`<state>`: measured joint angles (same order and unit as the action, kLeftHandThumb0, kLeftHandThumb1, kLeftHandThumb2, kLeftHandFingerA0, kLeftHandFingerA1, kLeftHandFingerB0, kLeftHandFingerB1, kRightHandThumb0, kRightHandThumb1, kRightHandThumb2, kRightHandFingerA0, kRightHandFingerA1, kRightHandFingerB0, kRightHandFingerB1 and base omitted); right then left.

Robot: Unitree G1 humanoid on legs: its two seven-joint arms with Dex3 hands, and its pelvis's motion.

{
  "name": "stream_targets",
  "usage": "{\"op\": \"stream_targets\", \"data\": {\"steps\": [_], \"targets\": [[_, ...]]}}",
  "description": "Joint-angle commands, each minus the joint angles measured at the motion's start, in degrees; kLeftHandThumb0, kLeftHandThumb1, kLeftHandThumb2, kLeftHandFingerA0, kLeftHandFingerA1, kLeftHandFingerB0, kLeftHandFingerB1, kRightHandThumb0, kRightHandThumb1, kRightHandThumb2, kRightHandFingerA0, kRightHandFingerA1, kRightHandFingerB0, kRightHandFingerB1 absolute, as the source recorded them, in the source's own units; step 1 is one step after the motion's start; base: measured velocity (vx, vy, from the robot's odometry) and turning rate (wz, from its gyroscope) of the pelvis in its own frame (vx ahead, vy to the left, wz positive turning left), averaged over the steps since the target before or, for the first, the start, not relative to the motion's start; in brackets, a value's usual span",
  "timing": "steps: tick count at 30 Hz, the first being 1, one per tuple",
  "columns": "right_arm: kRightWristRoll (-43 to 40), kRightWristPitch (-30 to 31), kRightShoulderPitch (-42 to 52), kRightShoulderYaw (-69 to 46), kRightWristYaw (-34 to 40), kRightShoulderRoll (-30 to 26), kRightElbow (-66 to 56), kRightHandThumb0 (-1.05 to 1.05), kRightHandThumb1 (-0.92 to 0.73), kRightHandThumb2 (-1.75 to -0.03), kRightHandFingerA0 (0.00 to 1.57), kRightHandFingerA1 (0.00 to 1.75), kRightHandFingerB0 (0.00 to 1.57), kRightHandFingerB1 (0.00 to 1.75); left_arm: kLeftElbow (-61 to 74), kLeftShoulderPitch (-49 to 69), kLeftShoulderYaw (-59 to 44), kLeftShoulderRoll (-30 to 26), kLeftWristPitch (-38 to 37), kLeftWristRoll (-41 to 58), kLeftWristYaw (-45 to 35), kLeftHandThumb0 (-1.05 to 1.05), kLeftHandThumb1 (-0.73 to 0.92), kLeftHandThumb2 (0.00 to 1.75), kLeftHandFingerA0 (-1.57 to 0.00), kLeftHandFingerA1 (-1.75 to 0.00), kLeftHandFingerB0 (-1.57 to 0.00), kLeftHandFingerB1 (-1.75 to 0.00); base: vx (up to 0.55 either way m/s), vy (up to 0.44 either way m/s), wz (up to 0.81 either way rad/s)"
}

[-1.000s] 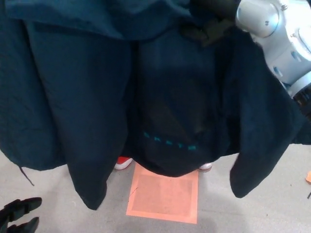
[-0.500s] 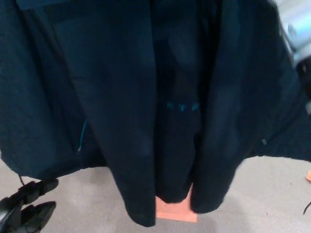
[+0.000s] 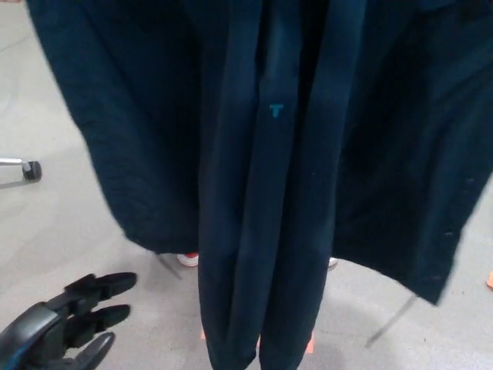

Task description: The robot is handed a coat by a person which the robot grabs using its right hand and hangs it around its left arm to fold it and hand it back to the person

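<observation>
A dark navy coat (image 3: pixel 293 154) hangs down from above and fills most of the head view, its folds reaching almost to the bottom edge. A small teal mark shows on its middle fold. My left hand (image 3: pixel 65 324) is at the lower left, below and clear of the coat, open with its fingers spread and holding nothing. My right hand and arm do not show; the coat covers the upper right where they were.
A person's red and white shoes (image 3: pixel 189 260) peek out under the coat hem. A bit of an orange floor mark (image 3: pixel 308 345) shows beside the coat's lower end. A chair caster (image 3: pixel 31 169) stands at the far left on the grey floor.
The coat hangs longer and narrower, hiding my right arm and most of the orange floor mark. My left hand has come up and to the right.
</observation>
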<state>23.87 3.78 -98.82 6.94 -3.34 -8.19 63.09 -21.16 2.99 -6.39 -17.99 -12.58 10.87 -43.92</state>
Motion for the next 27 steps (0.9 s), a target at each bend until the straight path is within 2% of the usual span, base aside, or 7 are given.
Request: {"op": "stream_targets", "data": {"steps": [1, 2, 5, 13, 14, 19, 27], "targets": [[0.5, -4.4, -4.3, 1.4, 5.4, 0.8, 3.7, -0.42, -0.87, -0.66, 0.97, 1.15, 0.88, 0.92, 17.7, 4.7, 3.3, -4.8, 11.9, 9.8, -9.8, -0.73, 0.84, 0.65, -0.24, -0.34, -0.14, -0.29, 0.0, 0.0, 0.0], [0.8, -4.9, -4.1, 1.8, 5.3, 0.9, 4.1, -0.33, -0.68, -1.11, 0.94, 0.93, 0.85, 0.83, 21.3, 5.0, 3.7, -6.2, 14.4, 12.6, -12.1, -0.36, 0.53, 1.09, 0.0, -0.48, 0.0, -0.48, 0.0, 0.0, 0.0], [1.0, -5.8, -3.8, 2.5, 5.5, 1.1, 4.5, -0.42, -0.88, -0.66, 0.96, 0.9, 0.85, 0.67, 26.0, 5.1, 3.9, -8.4, 18.1, 16.6, -14.9, -0.36, 0.53, 1.09, 0.0, -0.48, 0.0, -0.48, 0.0, 0.0, 0.0], [1.4, -6.1, -1.8, 4.0, 5.6, 1.7, 4.9, -0.4, -0.85, -0.71, 0.84, 1.59, 0.81, 1.15, 39.4, 2.6, 2.3, -15.0, 28.9, 30.0, -17.9, -0.88, 0.72, 1.06, -0.15, -0.47, -0.01, -0.37, 0.0, 0.0, 0.0], [1.7, -5.6, -1.5, 4.4, 5.8, 1.8, 5.2, -0.4, -0.7, -1.07, 0.97, 1.17, 0.79, 0.89, 40.7, 1.8, 2.5, -15.5, 29.8, 31.8, -18.5, -0.87, 0.72, 1.06, -0.15, -0.48, -0.01, -0.37, 0.0, 0.0, 0.0], [1.8, -6.1, -0.1, 5.3, 6.1, 2.3, 5.9, -0.4, -0.87, -0.65, 0.84, 1.17, 0.82, 0.79, 44.7, -2.0, 6.6, -17.6, 33.7, 31.7, -19.2, -0.78, 0.86, 0.67, -0.11, -0.32, -0.09, -0.25, 0.0, 0.0, 0.0], [1.1, -6.6, 0.2, 5.7, 6.8, 5.8, 6.4, -0.42, -0.86, -0.65, 0.96, 0.86, 0.94, 0.7, 40.2, -14.3, 22.5, -8.7, 36.8, 21.3, -14.8, -0.72, 0.68, 1.06, -0.03, -0.43, -0.02, -0.35, 0.0, 0.0, 0.0]]}}
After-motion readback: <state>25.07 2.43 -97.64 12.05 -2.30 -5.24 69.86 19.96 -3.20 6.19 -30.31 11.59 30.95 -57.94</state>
